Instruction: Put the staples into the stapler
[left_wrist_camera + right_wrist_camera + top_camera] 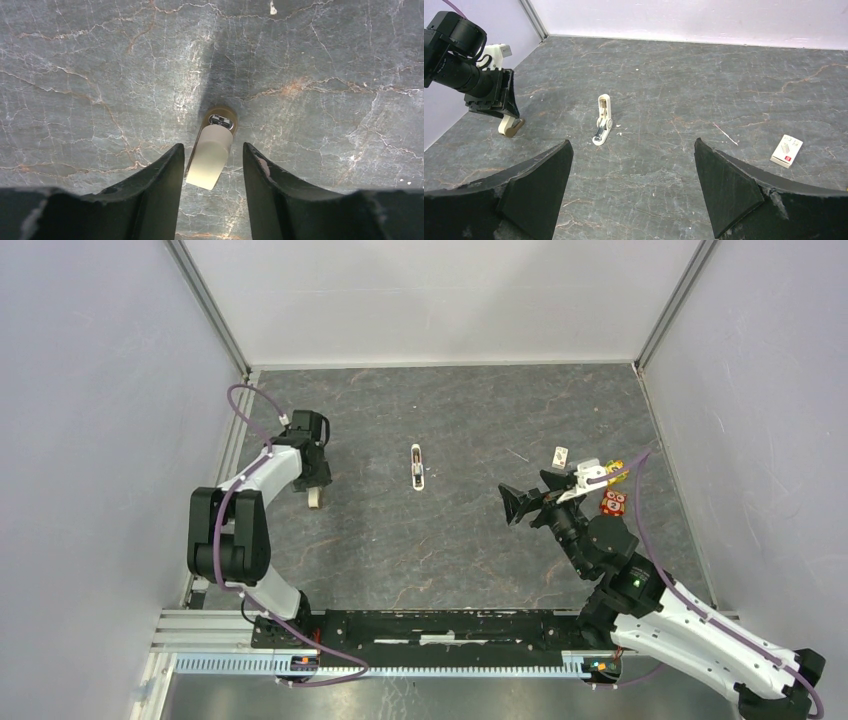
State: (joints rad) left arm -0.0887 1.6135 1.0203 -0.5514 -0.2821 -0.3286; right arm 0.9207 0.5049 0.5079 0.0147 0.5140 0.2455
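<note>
A small white stapler (417, 468) lies swung open in the middle of the table, its metal channel showing in the right wrist view (602, 122). The whitish staple box with a red mark (560, 455) lies at the right, also in the right wrist view (787, 151). I cannot make out staples in it. My left gripper (316, 485) is open at the far left, its fingers either side of a cream and brown stapler-like piece (212, 152) without touching it. My right gripper (510, 505) is open and empty (633, 142), right of the stapler and facing it.
Yellow and red cartoon-face cubes (612, 502) sit beside the right arm's wrist. A thin pale sliver (725, 134) lies on the table between stapler and box. Grey walls close in the table on the left, back and right.
</note>
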